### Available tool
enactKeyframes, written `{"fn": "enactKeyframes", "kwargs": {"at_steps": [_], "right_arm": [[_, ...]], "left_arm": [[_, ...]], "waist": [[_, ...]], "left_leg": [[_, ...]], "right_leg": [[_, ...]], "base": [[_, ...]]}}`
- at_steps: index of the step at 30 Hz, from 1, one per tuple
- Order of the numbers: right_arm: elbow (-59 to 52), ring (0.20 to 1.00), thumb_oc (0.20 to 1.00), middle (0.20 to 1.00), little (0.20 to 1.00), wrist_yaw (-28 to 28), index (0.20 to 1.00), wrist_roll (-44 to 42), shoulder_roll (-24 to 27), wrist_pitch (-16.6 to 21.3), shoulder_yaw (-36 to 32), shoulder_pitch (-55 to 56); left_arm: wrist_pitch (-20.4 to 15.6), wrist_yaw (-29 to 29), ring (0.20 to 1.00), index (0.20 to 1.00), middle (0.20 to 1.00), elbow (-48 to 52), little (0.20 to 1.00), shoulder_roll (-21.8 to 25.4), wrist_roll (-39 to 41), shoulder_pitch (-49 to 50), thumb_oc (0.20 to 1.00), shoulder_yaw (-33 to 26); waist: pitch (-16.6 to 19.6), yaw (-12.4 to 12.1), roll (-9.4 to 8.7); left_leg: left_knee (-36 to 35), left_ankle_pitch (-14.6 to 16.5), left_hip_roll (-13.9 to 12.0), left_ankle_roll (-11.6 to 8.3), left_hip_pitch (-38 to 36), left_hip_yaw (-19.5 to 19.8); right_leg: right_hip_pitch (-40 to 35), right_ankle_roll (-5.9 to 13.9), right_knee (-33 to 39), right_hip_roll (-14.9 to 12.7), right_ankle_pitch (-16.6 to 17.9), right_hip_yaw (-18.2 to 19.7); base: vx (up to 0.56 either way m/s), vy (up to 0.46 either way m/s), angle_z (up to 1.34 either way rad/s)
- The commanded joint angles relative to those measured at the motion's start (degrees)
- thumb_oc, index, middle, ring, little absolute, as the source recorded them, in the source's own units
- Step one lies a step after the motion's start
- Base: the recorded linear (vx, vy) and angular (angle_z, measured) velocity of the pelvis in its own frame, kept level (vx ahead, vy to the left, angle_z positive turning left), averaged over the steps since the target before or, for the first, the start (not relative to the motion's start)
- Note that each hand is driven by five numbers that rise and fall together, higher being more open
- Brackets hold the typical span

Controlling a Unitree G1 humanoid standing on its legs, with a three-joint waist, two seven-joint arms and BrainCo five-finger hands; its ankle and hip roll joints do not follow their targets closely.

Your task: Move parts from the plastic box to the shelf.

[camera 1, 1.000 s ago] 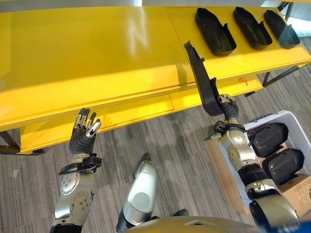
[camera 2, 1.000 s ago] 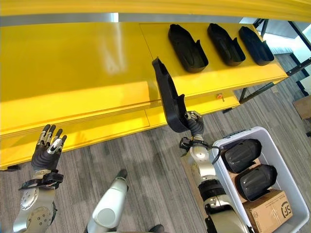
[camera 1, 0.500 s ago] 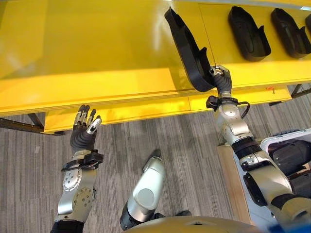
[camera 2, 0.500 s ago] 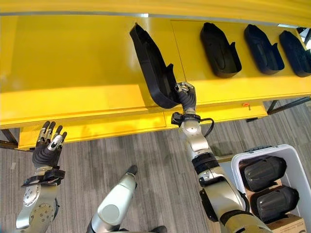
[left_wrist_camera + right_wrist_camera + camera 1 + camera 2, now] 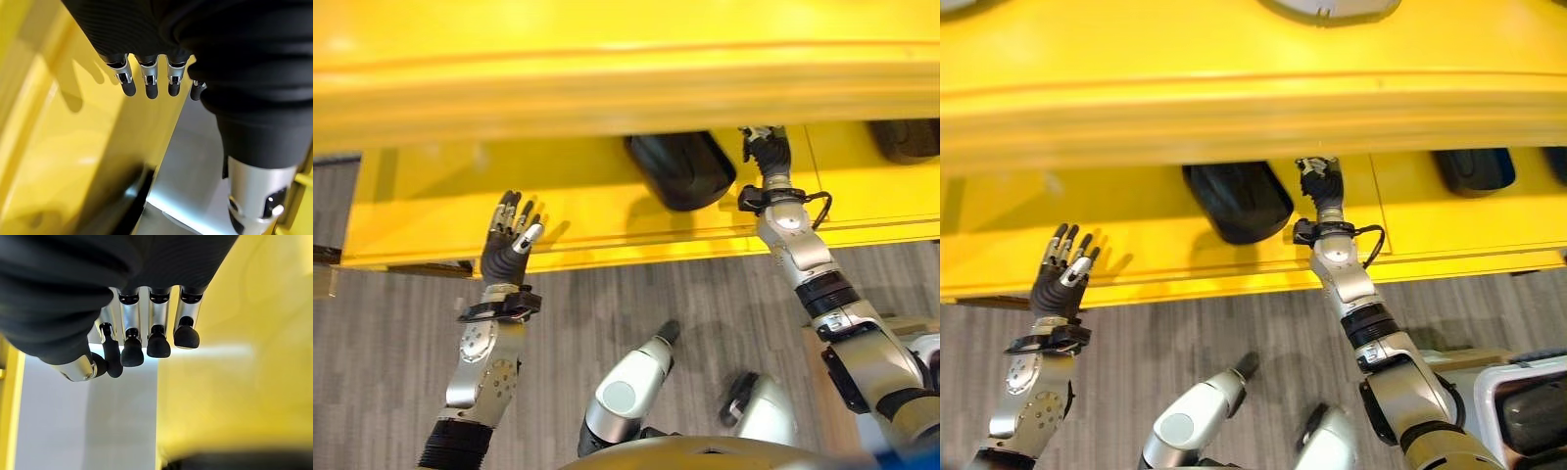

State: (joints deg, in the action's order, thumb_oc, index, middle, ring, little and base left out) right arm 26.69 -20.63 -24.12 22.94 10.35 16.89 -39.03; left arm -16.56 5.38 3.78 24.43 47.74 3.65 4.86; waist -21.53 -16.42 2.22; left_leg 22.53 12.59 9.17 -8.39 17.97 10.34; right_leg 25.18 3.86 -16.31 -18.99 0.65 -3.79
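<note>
Part [image 5: 680,168] lies on the yellow shelf [image 5: 607,211], partly under its upper board. My right hand [image 5: 766,152] beside it has curled fingers, holding nothing; my left hand [image 5: 509,245] is spread, idle.

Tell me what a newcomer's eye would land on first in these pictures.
First comes the bright yellow shelf, its upper board spanning the view. Next, the black part lying on the level beneath that board, with the right hand reaching in beside it, apparently no longer gripping it. Last, the left hand, raised with straight fingers in front of the shelf's lower edge and holding nothing.
</note>
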Motion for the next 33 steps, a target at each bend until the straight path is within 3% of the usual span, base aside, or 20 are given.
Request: {"fn": "enactKeyframes", "kwargs": {"at_steps": [1,2,3,5,12,19,28,29,30,31,33], "right_arm": [[-3.45,0.2,0.2,0.2,0.2,-1.07,0.2,0.05,0.03,2.9,-5.59,-0.61],[-5.49,0.2,0.2,0.2,0.2,-0.77,0.2,0.67,-0.04,2.99,-7.6,3.33],[-5.97,0.2,0.2,0.2,0.2,-0.4,0.2,-0.23,-0.57,3.6,-8.22,5.6],[-6.2,0.2,0.2,0.2,0.2,-0.25,0.2,-0.18,-0.53,3.77,-9.04,5.8],[-4.19,0.2,0.2,0.2,0.2,-1.24,0.2,-1.19,-0.8,4.58,-9.19,6.28],[-2.76,0.2,0.2,0.2,0.2,-1.98,0.2,-1.19,-1.84,4.98,-8.47,5.93],[-5.43,0.2,0.2,0.2,0.2,-1.47,0.2,0.08,-3.38,5.28,-8.55,8.61],[-5.96,0.379,0.379,0.379,0.379,-1.38,0.379,0.18,-3.49,5.34,-8.59,9.05],[-6.47,0.875,0.875,0.875,0.875,-1.15,0.875,0.16,-3.6,5.45,-8.72,9.61],[-7.12,1.0,1.0,1.0,1.0,-0.96,1.0,0.12,-3.69,5.57,-8.88,10.23],[-8.15,1.0,1.0,1.0,1.0,-0.81,1.0,0.65,-3.64,5.57,-9.08,11.33]], "left_arm": [[-2.77,0.04,1.0,1.0,1.0,2.49,1.0,2.52,-1.49,0.47,1.0,-0.24],[-2.42,-0.19,1.0,1.0,1.0,2.38,1.0,2.05,-1.71,0.9,1.0,-0.57],[-2.1,-0.88,1.0,1.0,1.0,2.0,1.0,1.95,-1.31,0.99,1.0,0.27],[-1.63,-1.09,1.0,1.0,1.0,2.82,1.0,1.79,-1.16,2.39,1.0,-0.44],[-0.75,-1.92,1.0,1.0,1.0,4.29,1.0,3.01,-0.18,4.62,1.0,0.69],[-0.36,-2.62,1.0,1.0,1.0,5.42,1.0,3.41,0.75,6.83,1.0,0.47],[-0.04,-3.32,1.0,1.0,1.0,5.84,1.0,3.23,0.67,7.95,1.0,0.58],[-0.02,-3.42,1.0,1.0,1.0,5.79,1.0,3.16,0.73,7.94,1.0,0.53],[0.01,-3.5,1.0,1.0,1.0,5.69,1.0,3.06,0.77,7.94,1.0,0.59],[0.04,-3.56,1.0,1.0,1.0,5.71,1.0,3.01,0.71,7.97,1.0,0.49],[0.15,-3.77,1.0,1.0,1.0,5.63,1.0,3.05,0.61,8.01,1.0,0.36]], "waist": [[0.34,0.89,-3.8],[0.44,0.75,-4.75],[1.53,1.96,-5.65],[2.35,1.97,-5.51],[1.52,2.41,-4.87],[3.28,2.78,-4.82],[5.83,3.66,-4.62],[6.05,3.76,-4.61],[6.25,3.87,-4.64],[6.45,3.99,-4.63],[6.74,4.18,-4.62]], "left_leg": [[-3.68,-3.17,-3.1,10.43,-1.76,9.85],[-1.04,-2.19,-3.02,9.75,-1.28,11.46],[-2.43,-2.91,-3.41,8.81,-1.06,13.38],[-3.72,-3.73,-4.75,8.02,-1.08,14.81],[-7.53,-6.41,-10.05,5.95,-2.39,18.8],[-13.56,-9.4,-13.79,4.9,-5.28,17.91],[-15.96,-10.09,-14.86,4.29,-7.47,17.08],[-16.07,-10.07,-14.87,4.25,-7.62,16.98],[-16.15,-10.04,-14.86,4.22,-7.79,16.93],[-16.26,-10.0,-14.89,4.2,-8.0,16.92],[-16.06,-9.81,-14.78,4.18,-8.28,16.9]], "right_leg": [[-7.48,6.45,10.52,-3.95,11.62,1.67],[-10.84,6.79,11.17,-4.58,9.67,-1.33],[-11.82,6.97,10.48,-3.03,8.19,-1.52],[-11.84,6.38,8.7,-2.5,6.18,-5.12],[-12.86,4.22,3.44,1.72,-0.21,-9.11],[-13.59,3.51,2.48,3.6,-1.88,-10.24],[-15.71,3.35,3.4,3.6,-2.0,-11.01],[-15.9,3.34,3.44,3.56,-1.99,-11.03],[-16.15,3.32,3.49,3.54,-2.03,-11.04],[-16.39,3.28,3.6,3.52,-2.06,-11.05],[-16.84,3.23,3.56,3.5,-2.16,-10.97]], "base": [[0.21,-0.449,1.22],[0.16,-0.564,1.67],[0.12,-0.566,1.75],[0.04,-0.319,1.32],[-0.03,-0.249,0.22],[-0.03,-0.09,-0.17],[0.0,-0.006,-0.03],[0.0,0.0,0.0],[0.0,0.0,0.0],[0.0,0.0,0.0],[0.0,0.0,0.0]]}}
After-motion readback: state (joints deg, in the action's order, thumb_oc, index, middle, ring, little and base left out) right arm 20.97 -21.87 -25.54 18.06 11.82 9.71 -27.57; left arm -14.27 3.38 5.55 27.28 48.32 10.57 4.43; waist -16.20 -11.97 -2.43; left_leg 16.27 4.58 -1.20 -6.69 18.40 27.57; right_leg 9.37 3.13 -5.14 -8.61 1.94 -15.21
